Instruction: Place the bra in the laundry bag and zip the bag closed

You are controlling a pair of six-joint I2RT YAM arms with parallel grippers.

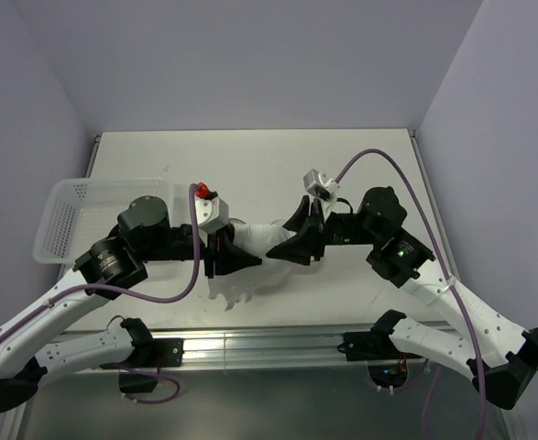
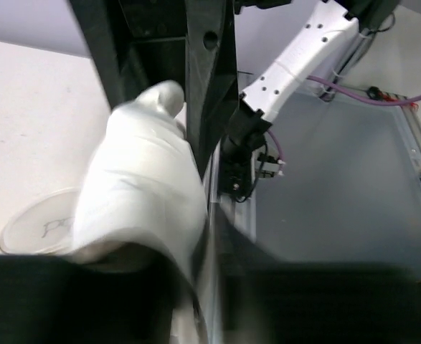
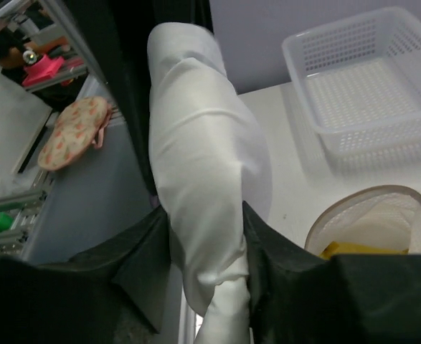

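Both arms reach in from the near edge and meet over the middle of the white tabletop, claws facing each other. A thin smooth white cloth is strung between them, lifted off the surface. Right gripper: in its wrist view the white cloth runs down between the two dark fingers, which are closing on it from both sides, so it is not yet clenched on the cloth. Left gripper: the cloth bulges up in front of its camera and a narrow strip passes down into the blurred dark of its fingers; cannot tell whether that claw is grasping or released. The small round white mesh laundry bag with a brownish zipper rim stands mouth-open on the tabletop near the middle, just beside the hanging cloth and apart from the basket. The mustard-yellow padded bra lies inside the bag; only a sliver shows above the right finger's edge. A round translucent white lid with dark marks lies flat on the tabletop under the left claw's view; its join to the bag is hidden. White rectangular perforated plastic basket sits at the left edge of the tabletop, partly overhanging it. Off the table, past the near edge, a cream pouch with a reddish print rests on a grey surface.
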